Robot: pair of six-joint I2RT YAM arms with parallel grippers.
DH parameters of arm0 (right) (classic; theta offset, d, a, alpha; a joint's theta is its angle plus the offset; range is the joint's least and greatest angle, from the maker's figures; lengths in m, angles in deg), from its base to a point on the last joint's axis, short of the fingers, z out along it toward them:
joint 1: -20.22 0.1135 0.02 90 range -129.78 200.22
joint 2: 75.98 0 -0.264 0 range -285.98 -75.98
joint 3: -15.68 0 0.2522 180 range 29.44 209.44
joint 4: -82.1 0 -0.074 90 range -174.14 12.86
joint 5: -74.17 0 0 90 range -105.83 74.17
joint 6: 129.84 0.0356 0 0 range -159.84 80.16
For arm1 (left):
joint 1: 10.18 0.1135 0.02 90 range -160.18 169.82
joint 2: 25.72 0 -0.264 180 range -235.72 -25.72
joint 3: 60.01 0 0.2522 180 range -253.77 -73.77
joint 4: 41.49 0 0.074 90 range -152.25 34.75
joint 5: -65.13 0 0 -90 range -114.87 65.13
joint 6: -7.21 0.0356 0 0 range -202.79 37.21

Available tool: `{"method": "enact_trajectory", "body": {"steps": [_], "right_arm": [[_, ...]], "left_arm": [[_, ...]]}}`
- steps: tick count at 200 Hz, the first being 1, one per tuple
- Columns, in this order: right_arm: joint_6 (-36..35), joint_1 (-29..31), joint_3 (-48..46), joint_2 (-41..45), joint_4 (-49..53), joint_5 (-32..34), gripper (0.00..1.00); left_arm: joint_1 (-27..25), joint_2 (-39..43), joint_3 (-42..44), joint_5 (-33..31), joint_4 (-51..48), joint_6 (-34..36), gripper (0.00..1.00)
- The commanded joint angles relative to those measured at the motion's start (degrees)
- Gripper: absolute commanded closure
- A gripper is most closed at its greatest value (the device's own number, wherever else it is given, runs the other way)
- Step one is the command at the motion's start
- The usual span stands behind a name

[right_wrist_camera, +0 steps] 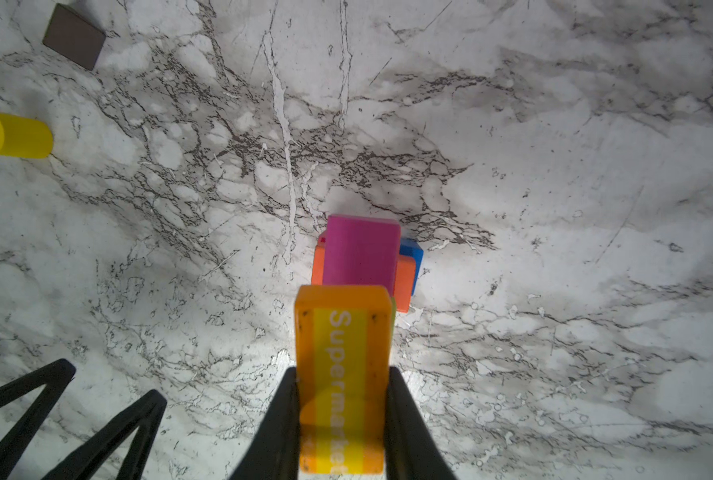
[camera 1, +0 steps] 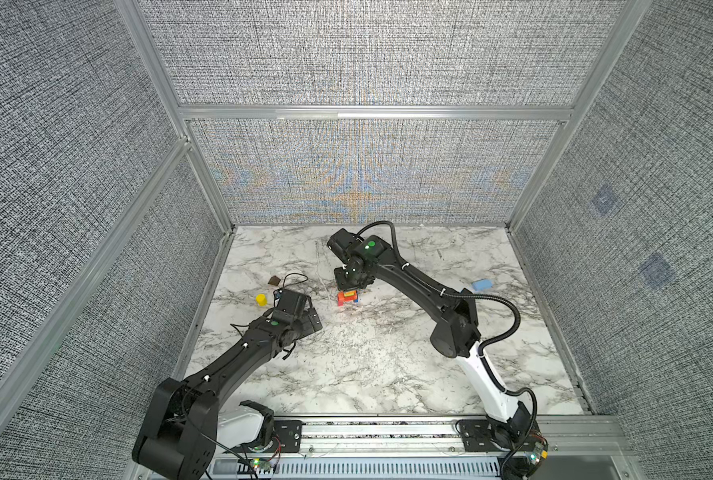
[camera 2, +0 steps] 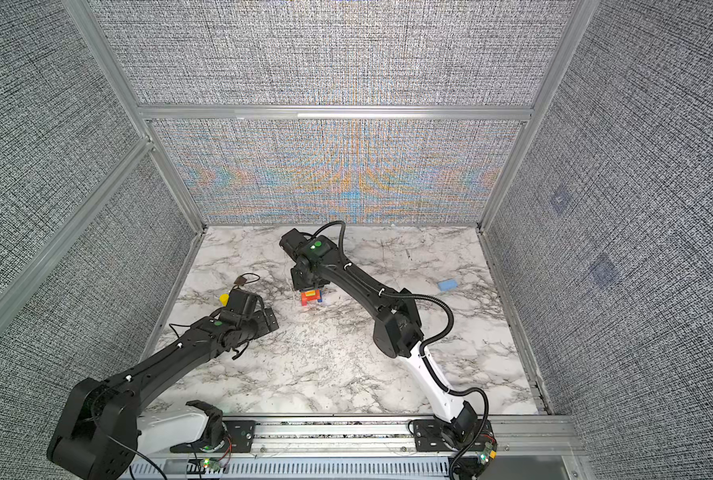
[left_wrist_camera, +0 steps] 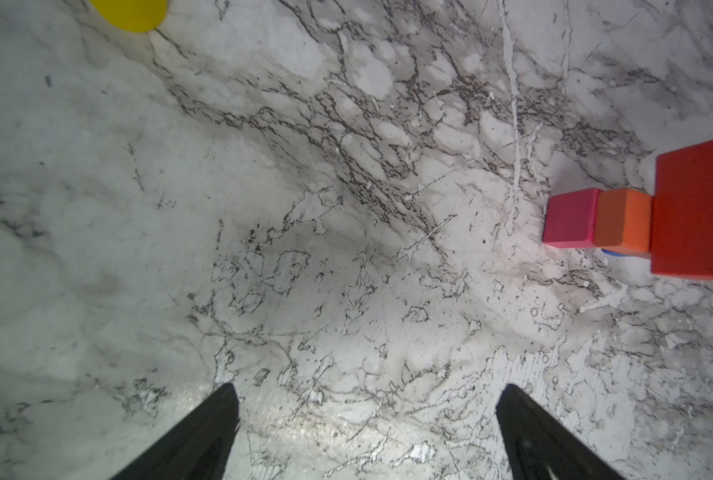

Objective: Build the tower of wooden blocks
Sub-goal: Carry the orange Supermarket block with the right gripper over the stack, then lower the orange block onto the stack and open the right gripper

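Observation:
The tower (camera 1: pixel 347 297) (camera 2: pixel 311 297) is a low stack at the table's middle. In the right wrist view a magenta block (right_wrist_camera: pixel 361 249) tops it, over an orange block (right_wrist_camera: pixel 404 282) and a blue block (right_wrist_camera: pixel 413 252). My right gripper (right_wrist_camera: pixel 342 370) (camera 1: pixel 349 286) hangs just above the stack, shut on an orange and yellow brick (right_wrist_camera: pixel 342 332) lettered "Supermarket". My left gripper (left_wrist_camera: pixel 370 386) (camera 1: pixel 309 321) stands open and empty over bare table, left of the tower. The left wrist view shows the tower's red block (left_wrist_camera: pixel 697 212) at its edge.
A yellow cylinder (camera 1: pixel 261 299) (right_wrist_camera: pixel 14 135) and a dark brown block (camera 1: pixel 274 281) (right_wrist_camera: pixel 74 36) lie left of the tower. A light blue block (camera 1: pixel 481 284) (camera 2: pixel 447 284) lies far right. Fabric walls enclose the marble table (camera 1: pixel 367 365).

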Motion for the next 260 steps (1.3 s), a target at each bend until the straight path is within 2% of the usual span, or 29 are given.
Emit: {"method": "enact_trajectory", "body": {"steps": [1, 193, 260], "right_arm": [[0.30, 0.18, 0.93, -0.52, 0.91, 1.17, 0.79], [0.21, -0.24, 1.29, -2.37, -1.16, 0.79, 0.76], [0.12, -0.32, 1.28, -2.43, -0.89, 0.93, 0.69]], "left_arm": [[0.06, 0.19, 0.15, 0.55, 0.83, 0.05, 0.01], [0.06, -1.87, -0.41, 1.16, 1.71, -0.21, 0.01], [0.18, -1.72, -0.42, 1.12, 1.52, -0.05, 0.01]]}}
